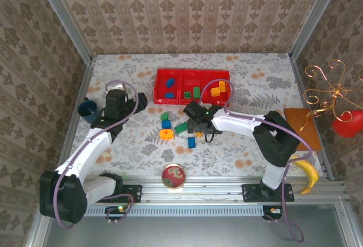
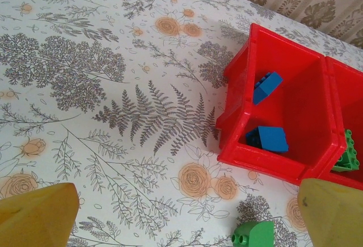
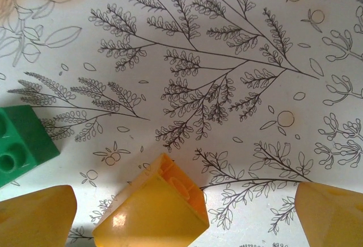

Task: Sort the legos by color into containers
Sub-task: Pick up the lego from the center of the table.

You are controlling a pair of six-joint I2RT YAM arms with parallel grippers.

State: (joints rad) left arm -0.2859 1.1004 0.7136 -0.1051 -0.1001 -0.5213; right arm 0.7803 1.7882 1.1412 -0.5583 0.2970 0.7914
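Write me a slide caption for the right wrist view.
Open right gripper above an orange lego on the floral tablecloth, with a green lego lying apart at the frame's left edge.

Mock-domestic robot lab booth: wallpapered panels (image 1: pixel 187 14), aluminium frame posts (image 1: pixel 63 20), floral table cover (image 1: pixel 142 150), rail-bolted arms (image 1: pixel 91 150)

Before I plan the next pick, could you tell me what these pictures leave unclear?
Right wrist view: orange block cut off by the bottom edge, green block by the left edge.
Left wrist view: red tray runs off the right edge, cropping its green brick.
Top view: round dish contents too small to read.
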